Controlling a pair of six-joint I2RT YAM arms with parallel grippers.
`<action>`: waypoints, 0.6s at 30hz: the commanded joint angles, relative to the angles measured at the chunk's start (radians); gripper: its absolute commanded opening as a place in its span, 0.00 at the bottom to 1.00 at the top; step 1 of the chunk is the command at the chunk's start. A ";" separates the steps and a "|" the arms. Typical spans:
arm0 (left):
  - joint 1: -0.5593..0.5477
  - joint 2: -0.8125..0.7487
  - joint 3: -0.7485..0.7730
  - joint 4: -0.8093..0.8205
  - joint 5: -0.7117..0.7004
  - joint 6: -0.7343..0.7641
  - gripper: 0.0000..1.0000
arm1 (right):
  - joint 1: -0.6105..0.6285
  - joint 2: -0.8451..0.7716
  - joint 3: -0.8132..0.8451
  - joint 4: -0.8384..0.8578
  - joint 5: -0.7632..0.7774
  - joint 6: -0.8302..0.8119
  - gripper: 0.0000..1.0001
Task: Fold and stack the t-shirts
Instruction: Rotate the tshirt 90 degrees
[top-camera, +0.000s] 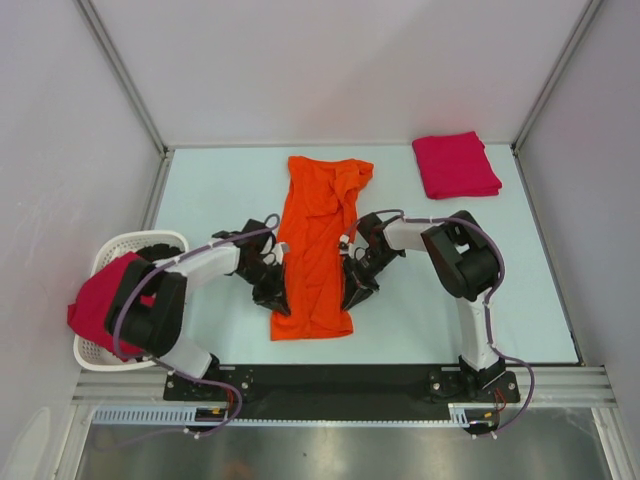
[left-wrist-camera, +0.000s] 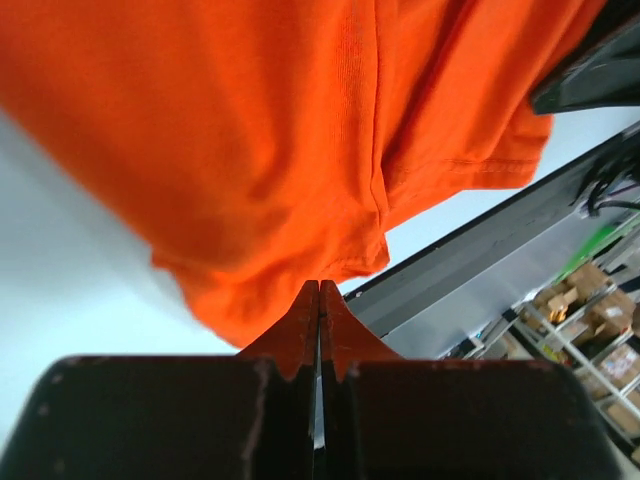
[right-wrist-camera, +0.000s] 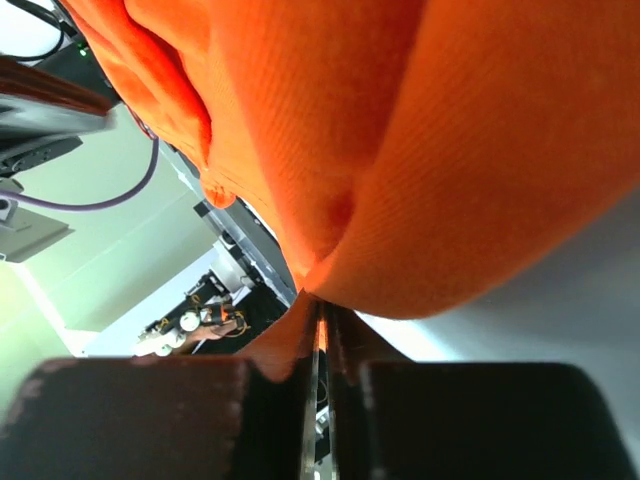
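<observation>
The pale table (top-camera: 450, 300) carries the orange t-shirt (top-camera: 315, 250), which lies between the two grippers as a long narrow strip running away from them. It is smooth at its near end, beside the fingers. Its far end, well beyond both tools, is rumpled and bunched. The cloth is bright, plain and finely ribbed, with a stitched hem showing in the left wrist view.

Well out to the left of the left gripper (top-camera: 278, 300) stands the white basket (top-camera: 110, 255), with a draped crimson-pink t-shirt (top-camera: 95, 300) hanging over its left rim. Far beyond the right gripper (top-camera: 352, 295), and off to its right, a folded crimson-pink t-shirt (top-camera: 455, 165) lies flat near the table's far corner.

The left gripper sits at the strip's left edge near the hem. Its fingers are pressed together, pinching the orange cloth at their tips. The right gripper sits opposite at the right edge, its fingers likewise drawn together on a fold of the orange fabric.
</observation>
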 joint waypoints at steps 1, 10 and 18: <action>-0.060 0.088 0.040 0.043 -0.010 -0.006 0.00 | 0.018 0.019 -0.019 -0.140 0.049 0.010 0.03; -0.073 0.286 0.055 0.011 -0.058 0.021 0.00 | 0.016 -0.047 -0.074 -0.249 0.097 -0.048 0.00; -0.075 0.323 0.064 0.008 -0.069 0.027 0.00 | 0.019 -0.023 -0.097 -0.283 0.139 -0.052 0.05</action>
